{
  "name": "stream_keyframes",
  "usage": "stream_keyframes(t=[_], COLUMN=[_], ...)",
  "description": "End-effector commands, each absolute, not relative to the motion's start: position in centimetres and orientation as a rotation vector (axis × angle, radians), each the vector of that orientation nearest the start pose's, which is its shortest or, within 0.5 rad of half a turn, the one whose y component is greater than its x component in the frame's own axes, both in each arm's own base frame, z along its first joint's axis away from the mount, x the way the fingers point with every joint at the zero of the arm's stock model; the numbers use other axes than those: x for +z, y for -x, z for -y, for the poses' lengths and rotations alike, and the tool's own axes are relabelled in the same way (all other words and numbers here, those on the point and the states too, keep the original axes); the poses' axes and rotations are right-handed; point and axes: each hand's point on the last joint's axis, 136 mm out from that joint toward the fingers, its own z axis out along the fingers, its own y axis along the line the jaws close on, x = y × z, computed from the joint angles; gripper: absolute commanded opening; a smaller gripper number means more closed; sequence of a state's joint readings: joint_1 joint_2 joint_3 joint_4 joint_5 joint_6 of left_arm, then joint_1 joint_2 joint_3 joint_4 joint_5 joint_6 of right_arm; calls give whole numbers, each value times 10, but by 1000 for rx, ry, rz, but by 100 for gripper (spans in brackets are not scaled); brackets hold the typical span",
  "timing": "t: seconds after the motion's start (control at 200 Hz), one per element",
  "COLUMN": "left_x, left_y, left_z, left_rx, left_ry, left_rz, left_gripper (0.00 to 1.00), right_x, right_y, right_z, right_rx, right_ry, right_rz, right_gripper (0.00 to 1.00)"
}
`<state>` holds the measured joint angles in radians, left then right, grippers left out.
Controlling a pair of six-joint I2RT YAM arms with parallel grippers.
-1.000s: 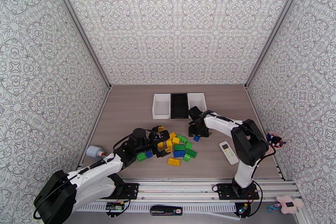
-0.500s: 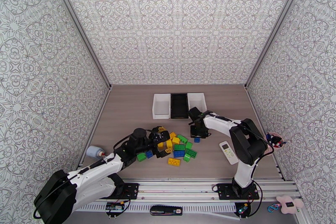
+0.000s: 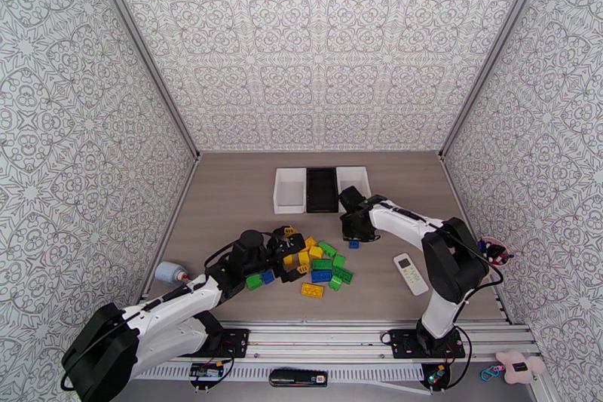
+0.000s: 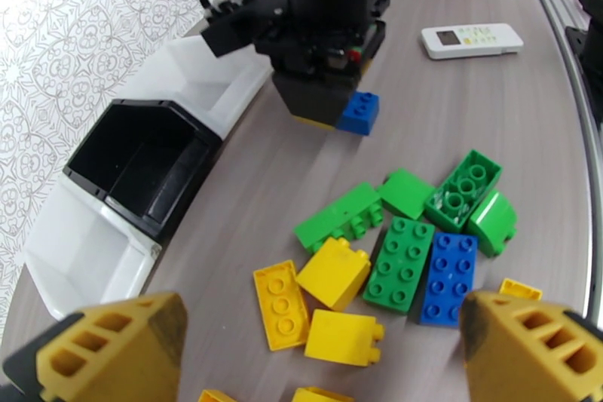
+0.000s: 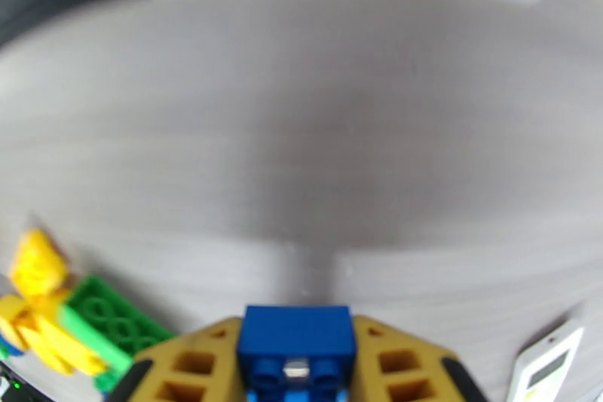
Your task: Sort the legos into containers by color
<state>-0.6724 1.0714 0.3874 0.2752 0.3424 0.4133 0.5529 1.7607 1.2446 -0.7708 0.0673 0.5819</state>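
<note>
My right gripper [image 5: 295,337] is pinched onto a blue brick [image 5: 296,326] — the brick sits squeezed between my two yellow fingers [image 5: 392,354], low over the table [image 5: 301,170] and just in front of the bins. I cannot tell whether it is clear of the wood. The three containers stand in a row at the far side, touching one another: a white bin [image 3: 289,191] on the left, the black bin [image 3: 322,189] in the middle, and another white bin [image 3: 354,180] on the right, nearest that hand. My left gripper [image 4: 320,320] is spread wide, jaws far apart, hanging over the pile of legos [image 3: 320,264] — green, yellow and blue bricks lying loose and jumbled near the middle of the table. The white remote [image 3: 411,274] lies to the right of the pile, apart from it.
</note>
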Motion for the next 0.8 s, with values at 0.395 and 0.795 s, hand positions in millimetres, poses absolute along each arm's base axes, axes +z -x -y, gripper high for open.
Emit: stream_keyframes(t=[0.395,0.795], left_x=[188,196], left_y=[-263,-263], left_z=[259,259], left_rx=[-417,-296], left_ry=[-998,-1012], left_rz=[-1555,-1502], left_gripper=[100,100], right_x=[138,130], right_y=[-475,-518], right_z=[-175,-177], right_rx=[114,88], right_ry=[-86,-43], right_rz=[-2504,-2483], right_gripper=[30,41])
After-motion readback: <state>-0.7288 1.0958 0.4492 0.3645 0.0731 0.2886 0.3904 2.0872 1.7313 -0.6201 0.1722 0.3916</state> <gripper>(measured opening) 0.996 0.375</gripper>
